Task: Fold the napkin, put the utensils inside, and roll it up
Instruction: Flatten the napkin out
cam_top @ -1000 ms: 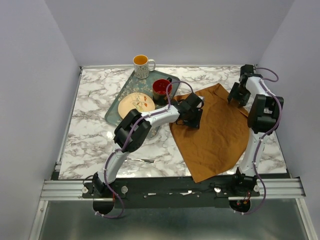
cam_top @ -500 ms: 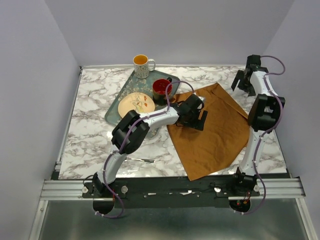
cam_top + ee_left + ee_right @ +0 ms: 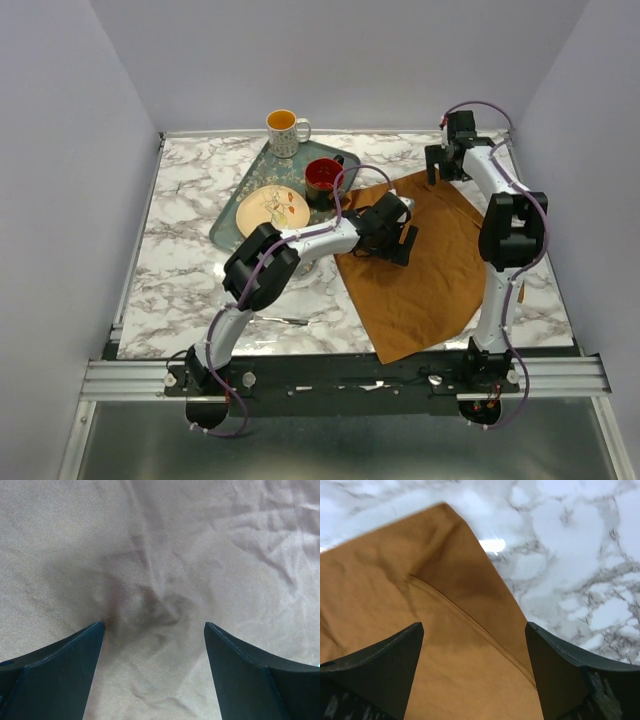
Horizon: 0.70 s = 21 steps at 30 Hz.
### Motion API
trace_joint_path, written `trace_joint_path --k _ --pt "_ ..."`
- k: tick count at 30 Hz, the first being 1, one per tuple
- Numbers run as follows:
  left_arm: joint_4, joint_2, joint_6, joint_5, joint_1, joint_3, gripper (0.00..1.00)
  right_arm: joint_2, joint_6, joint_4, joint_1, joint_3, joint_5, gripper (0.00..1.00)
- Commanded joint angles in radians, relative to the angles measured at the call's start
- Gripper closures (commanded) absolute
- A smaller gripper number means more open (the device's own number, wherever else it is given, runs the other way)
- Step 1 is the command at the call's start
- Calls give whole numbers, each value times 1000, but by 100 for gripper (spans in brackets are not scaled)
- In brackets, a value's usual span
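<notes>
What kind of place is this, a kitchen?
Probably a robot test booth, not a kitchen. Two robot arms are bolted to a metal rail at a marble table, plain grey walls box it in, and a tray, plate and napkin lie on it.

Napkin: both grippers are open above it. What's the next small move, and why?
Probably lower the right gripper onto the far corner of the napkin and close on it. Its jaws stand open right above that corner, the cloth lies spread out, and the left gripper hovers open over its left part, holding nothing. A fold likely needs a gripped corner first.
</notes>
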Motion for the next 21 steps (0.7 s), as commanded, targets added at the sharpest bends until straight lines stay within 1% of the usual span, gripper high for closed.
trace_joint_path --k 1,3,4,7,12,15,18,19,21 --pt "-38 -2 -9 18 -17 -13 9 70 22 106 82 104 65 15" --pt "-40 1 -7 15 -17 -9 9 90 41 112 94 132 44 18" --pt "-41 0 -9 15 -17 -9 9 111 53 110 96 144 25 22" --pt "-44 1 -10 18 -17 -3 9 168 73 84 104 193 43 24" --pt "-43 -8 -12 26 -17 -8 9 255 71 -38 108 323 123 25" --pt "-41 -11 -12 32 -17 -6 9 298 65 -92 113 350 149 25" --pt "-40 -12 -10 33 -17 -9 9 312 71 -98 113 341 177 32" --pt "-40 -14 -10 33 -17 -8 9 311 73 -100 113 334 179 38" --pt "-37 -17 -9 32 -17 -14 9 286 82 -83 116 310 205 40"
